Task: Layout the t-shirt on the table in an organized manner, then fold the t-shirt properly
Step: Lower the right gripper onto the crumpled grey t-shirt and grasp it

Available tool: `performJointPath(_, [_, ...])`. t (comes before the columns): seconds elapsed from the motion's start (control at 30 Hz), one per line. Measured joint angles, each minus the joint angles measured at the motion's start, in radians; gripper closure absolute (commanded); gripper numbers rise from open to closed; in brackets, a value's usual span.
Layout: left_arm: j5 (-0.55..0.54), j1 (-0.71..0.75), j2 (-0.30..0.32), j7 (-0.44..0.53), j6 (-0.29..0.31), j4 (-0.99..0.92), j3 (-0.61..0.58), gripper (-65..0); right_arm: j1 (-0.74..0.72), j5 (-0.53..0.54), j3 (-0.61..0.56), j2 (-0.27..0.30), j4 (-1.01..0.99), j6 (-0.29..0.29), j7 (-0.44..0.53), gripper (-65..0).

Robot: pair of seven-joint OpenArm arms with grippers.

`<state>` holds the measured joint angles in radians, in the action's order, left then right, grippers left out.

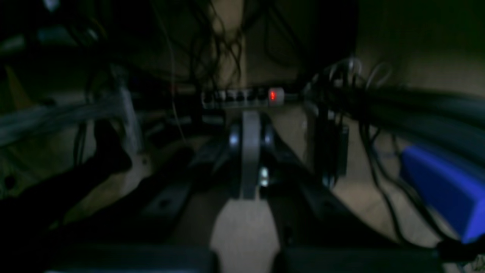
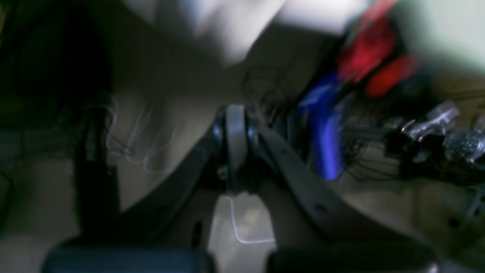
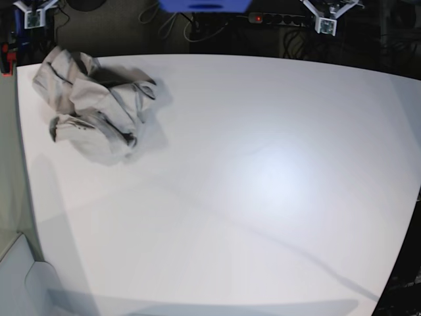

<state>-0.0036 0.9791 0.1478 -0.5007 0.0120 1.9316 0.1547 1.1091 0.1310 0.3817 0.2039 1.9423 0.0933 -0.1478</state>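
The t-shirt (image 3: 92,105) lies crumpled in a wrinkly beige heap at the far left corner of the white table (image 3: 263,191) in the base view. Both grippers show at the top edge of that view. In the left wrist view my left gripper (image 1: 250,129) is shut, its grey pads pressed together with nothing between them. My right gripper (image 2: 235,121) in the right wrist view is shut and empty too. Both wrist views are dim and blurred, look at floor and cables, and show neither the t-shirt nor the tabletop.
Behind the table's far edge lie a power strip (image 3: 276,18) with a red light, a blue box (image 3: 204,5) and tangled cables. The power strip (image 1: 242,96) and blue box (image 1: 447,185) show in the left wrist view, a red object (image 2: 371,57) in the right.
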Motion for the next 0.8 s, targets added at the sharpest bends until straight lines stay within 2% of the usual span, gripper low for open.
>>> performJointPath(0.13, [0.000, 0.002, -0.003, -0.066, 0.000, 0.066, -0.002, -0.1, -0.050, 0.153, 0.150, -0.005, 0.094, 0.244, -0.093, 0.0])
performJointPath(0.2, [0.000, -0.010, -0.002, -0.112, 0.000, 0.064, -0.002, -0.1, -0.132, 0.175, 0.222, -0.008, 0.088, 0.341, -0.173, 0.0])
performJointPath(0.3, [-0.034, -0.032, -0.001, -0.104, 0.000, 0.062, -0.001, -0.1, -0.257, 0.180, 0.313, -0.006, 0.089, 0.434, -0.296, 0.0])
performJointPath(0.4, [-0.123, -0.036, 0.006, -0.106, 0.000, 0.063, -0.001, -0.1, -0.370, 0.180, 0.368, -0.005, 0.087, 0.576, -0.370, 0.0])
performJointPath(0.47, [-0.180, -0.046, 0.021, -0.116, 0.000, 0.064, 0.004, -0.1, -0.440, 0.183, 0.382, -0.004, 0.088, 0.600, -0.408, 0.0])
performJointPath(0.6, [-0.230, -0.081, 0.055, -0.158, 0.000, 0.066, 0.018, -0.3, -0.542, 0.179, 0.368, 0.021, 0.089, 0.598, -0.474, 0.0])
performJointPath(0.7, [-0.253, -0.108, 0.056, -0.200, 0.000, 0.066, 0.052, -0.3, -0.572, 0.172, 0.288, 0.032, 0.087, 0.601, -0.520, -0.1])
performJointPath(0.8, [-0.280, -0.135, 0.056, -0.213, 0.000, 0.066, 0.093, -0.4, -0.599, 0.180, 0.205, 0.052, 0.087, 0.599, -0.503, -0.2])
